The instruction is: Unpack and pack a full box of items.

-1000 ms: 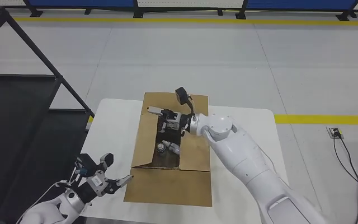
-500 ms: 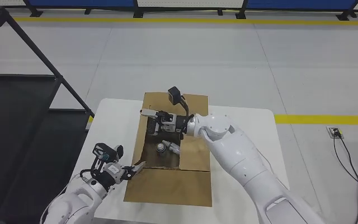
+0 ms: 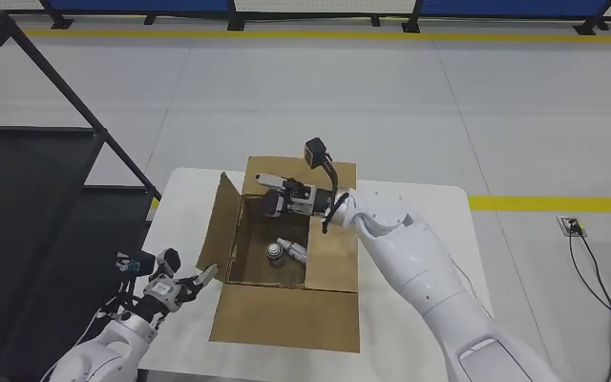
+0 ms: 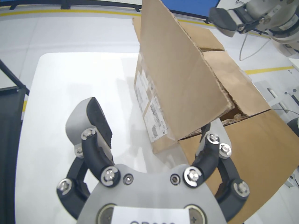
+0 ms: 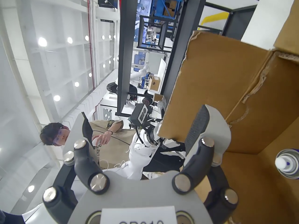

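Cardboard box [image 3: 286, 286] – brown, plain, open at the top – sits in the middle of the white table [image 3: 191, 201]. Its near flap [image 3: 286, 320] and right flap [image 3: 334, 244] lie folded out flat, while the left flap [image 3: 221, 224] stands raised and leans slightly outward.

For writing, the left wrist view gives us the most. White shipping labels [image 4: 155, 110] with barcodes and fine print are stuck on the box's outer left wall, below the raised flap [image 4: 182, 66]; the print is too small to make out.

From the top view we get the inside of the box. A spray can [image 3: 275, 251] stands upright on the floor, and a white item [image 3: 296, 251] lies just beside it; we cannot tell what it is. In the right wrist view the can [image 5: 286, 163] has a white nozzle and a purple band.

The left gripper [image 3: 196, 282] hangs over the table just beside the box's near-left corner with its jaws spread wide and nothing between them [image 4: 151, 120]. One fingertip [image 4: 208, 131] is right at the corner seam – we cannot tell whether it touches.

The right gripper [image 3: 269, 191] is at the far-left corner of the box, also spread and gripping nothing [image 5: 142, 127]. One finger [image 5: 203, 127] is over the opening, clear of the standing flap [image 5: 215, 82].
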Robot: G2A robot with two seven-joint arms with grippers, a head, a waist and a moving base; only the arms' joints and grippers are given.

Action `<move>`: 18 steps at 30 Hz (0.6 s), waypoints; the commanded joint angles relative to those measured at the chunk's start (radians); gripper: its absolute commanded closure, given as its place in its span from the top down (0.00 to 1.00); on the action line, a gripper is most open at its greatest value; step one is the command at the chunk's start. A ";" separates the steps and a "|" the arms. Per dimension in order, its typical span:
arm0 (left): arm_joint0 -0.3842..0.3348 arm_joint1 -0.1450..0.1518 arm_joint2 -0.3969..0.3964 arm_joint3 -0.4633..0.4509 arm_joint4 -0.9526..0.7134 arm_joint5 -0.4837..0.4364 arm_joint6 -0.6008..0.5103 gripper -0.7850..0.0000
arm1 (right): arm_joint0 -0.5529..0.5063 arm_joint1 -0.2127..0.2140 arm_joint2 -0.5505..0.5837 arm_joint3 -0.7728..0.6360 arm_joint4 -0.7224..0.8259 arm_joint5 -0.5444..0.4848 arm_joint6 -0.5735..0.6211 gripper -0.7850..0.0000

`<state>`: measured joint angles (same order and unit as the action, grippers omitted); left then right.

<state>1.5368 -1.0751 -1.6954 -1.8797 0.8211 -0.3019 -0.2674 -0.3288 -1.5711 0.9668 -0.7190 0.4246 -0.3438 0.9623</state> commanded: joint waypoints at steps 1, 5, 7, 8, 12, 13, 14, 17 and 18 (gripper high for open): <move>0.008 0.001 -0.023 0.009 -0.029 0.002 -0.004 1.00 | -0.017 0.015 0.033 -0.024 -0.008 -0.007 -0.007 1.00; 0.021 0.003 -0.064 0.031 -0.056 -0.003 -0.018 1.00 | -0.067 0.046 0.100 -0.094 -0.030 -0.004 -0.025 1.00; 0.025 0.004 -0.074 0.048 -0.058 -0.005 -0.027 1.00 | -0.095 0.060 0.130 -0.137 -0.044 0.004 -0.034 1.00; 0.023 0.005 -0.077 0.061 -0.059 -0.004 -0.034 1.00 | -0.109 0.066 0.144 -0.159 -0.050 0.009 -0.040 1.00; -0.002 0.007 -0.072 0.116 -0.071 -0.011 -0.091 1.00 | -0.162 0.089 0.196 -0.243 -0.074 0.032 -0.060 1.00; -0.010 0.009 -0.068 0.129 -0.058 -0.009 -0.105 1.00 | -0.175 0.094 0.208 -0.263 -0.079 0.037 -0.062 1.00; -0.019 0.010 -0.059 0.143 -0.042 -0.011 -0.126 1.00 | -0.188 0.098 0.219 -0.283 -0.082 0.041 -0.066 1.00; -0.051 0.011 -0.031 0.179 -0.013 -0.016 -0.145 1.00 | -0.223 0.110 0.250 -0.335 -0.085 0.051 -0.072 1.00; -0.060 0.011 -0.021 0.189 0.003 -0.024 -0.153 1.00 | -0.235 0.114 0.259 -0.351 -0.085 0.053 -0.074 1.00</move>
<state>1.4851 -1.0643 -1.7259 -1.6999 0.8098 -0.3191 -0.4142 -0.5544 -1.4603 1.2176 -1.0569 0.3396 -0.2920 0.8902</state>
